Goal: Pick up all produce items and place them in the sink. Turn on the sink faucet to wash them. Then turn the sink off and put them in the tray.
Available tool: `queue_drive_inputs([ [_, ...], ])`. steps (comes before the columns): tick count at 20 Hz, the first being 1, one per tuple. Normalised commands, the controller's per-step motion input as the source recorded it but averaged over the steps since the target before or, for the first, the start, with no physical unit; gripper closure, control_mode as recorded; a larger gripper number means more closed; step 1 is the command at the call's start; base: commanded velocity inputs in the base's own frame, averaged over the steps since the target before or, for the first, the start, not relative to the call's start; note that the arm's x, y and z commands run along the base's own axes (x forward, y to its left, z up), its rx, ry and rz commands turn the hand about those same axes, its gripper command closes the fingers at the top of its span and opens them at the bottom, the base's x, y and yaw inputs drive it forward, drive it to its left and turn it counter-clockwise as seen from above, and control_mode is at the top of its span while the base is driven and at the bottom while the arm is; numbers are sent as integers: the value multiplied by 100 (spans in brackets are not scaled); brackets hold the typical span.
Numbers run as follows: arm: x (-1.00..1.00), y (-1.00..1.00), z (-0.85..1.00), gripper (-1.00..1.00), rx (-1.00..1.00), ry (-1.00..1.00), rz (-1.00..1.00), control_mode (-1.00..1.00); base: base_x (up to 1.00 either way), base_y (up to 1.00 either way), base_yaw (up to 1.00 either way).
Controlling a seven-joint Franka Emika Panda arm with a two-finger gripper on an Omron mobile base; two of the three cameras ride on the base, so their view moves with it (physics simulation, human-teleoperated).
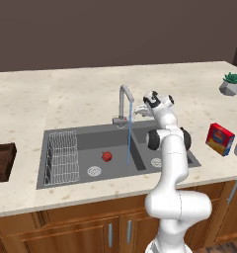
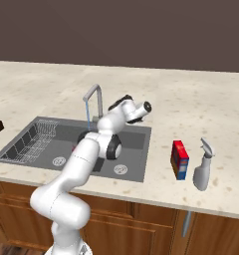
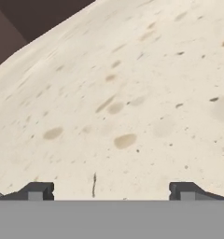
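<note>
Box (image 1: pixel 219 139) print too small to read. Red fruit (image 1: pixel 106 156) in sink (image 1: pixel 86 140) left basin, beside water stream from faucet (image 1: pixel 123 104). Gripper (image 3: pixel 112 190) jaws spread wide, empty, over bare counter (image 3: pixel 132 93). Tray (image 1: pixel 2 160) at far left counter edge.

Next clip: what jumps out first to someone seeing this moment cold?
A thin blue stream of water runs from the sink faucet into the dark sink, where a small red fruit lies beside the stream, right of the wire rack. The white arm reaches over the right basin with its gripper open beside the faucet. A red, blue and yellow box stands on the counter right of the sink.
</note>
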Motion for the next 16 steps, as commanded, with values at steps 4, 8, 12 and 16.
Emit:
queue_drive_inputs([
  [4, 0, 72, -14, -100, 0, 2, 6, -100, 0, 0, 0],
  [8, 0, 79, -1, -100, 0, 3, 6, -100, 0, 0, 0],
  [12, 0, 83, 0, -100, 0, 1, 6, -100, 0, 0, 0],
  [16, 0, 88, 0, -100, 0, 1, 6, -100, 0, 0, 0],
])
